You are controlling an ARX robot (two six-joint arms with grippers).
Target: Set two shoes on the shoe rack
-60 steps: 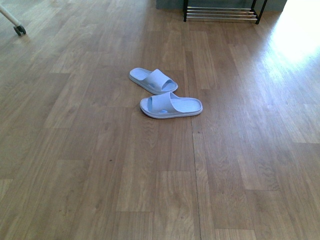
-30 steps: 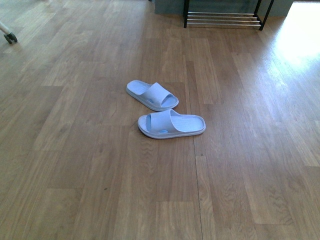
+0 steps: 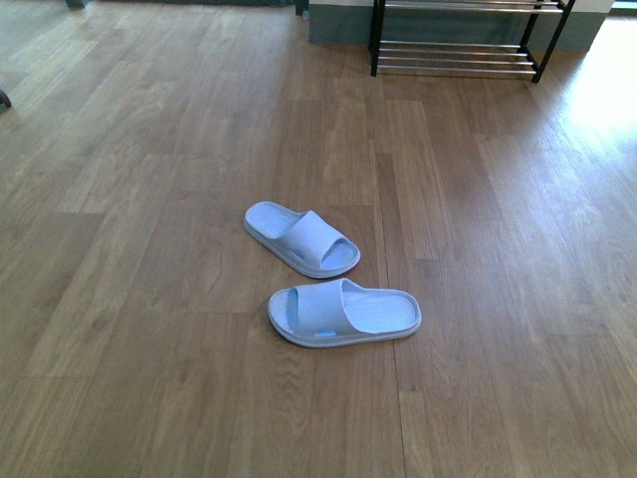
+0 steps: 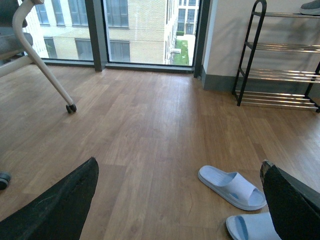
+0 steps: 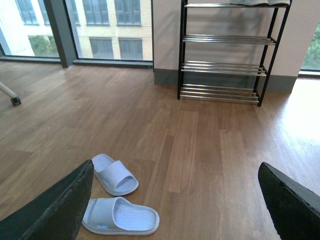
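Observation:
The two shoes are light blue slide sandals lying on the wood floor. In the front view the far shoe (image 3: pixel 302 239) lies at an angle and the near shoe (image 3: pixel 343 312) lies crosswise. The shoe rack (image 3: pixel 458 55), with black frames and chrome rods, stands against the far wall. Neither arm shows in the front view. My left gripper (image 4: pixel 179 167) is open above the floor, with both shoes (image 4: pixel 232 186) (image 4: pixel 250 227) by one finger (image 4: pixel 292 205). My right gripper (image 5: pixel 175 167) is open and empty, the shoes (image 5: pixel 115 174) (image 5: pixel 120 216) beside one finger (image 5: pixel 60 207) and the rack (image 5: pixel 225 65) far ahead.
A chair leg with a caster (image 4: pixel 71 107) stands on the floor away from the shoes, before tall windows. A grey shoe (image 4: pixel 311 6) sits on the rack's top tier. Bare floor lies between the slides and the rack. Bright sunlight falls on the floor at the right.
The front view has come closer to the shoes: they sit lower and larger in the picture. More of the rack shows at the top, and the chair caster has slid to the left edge.

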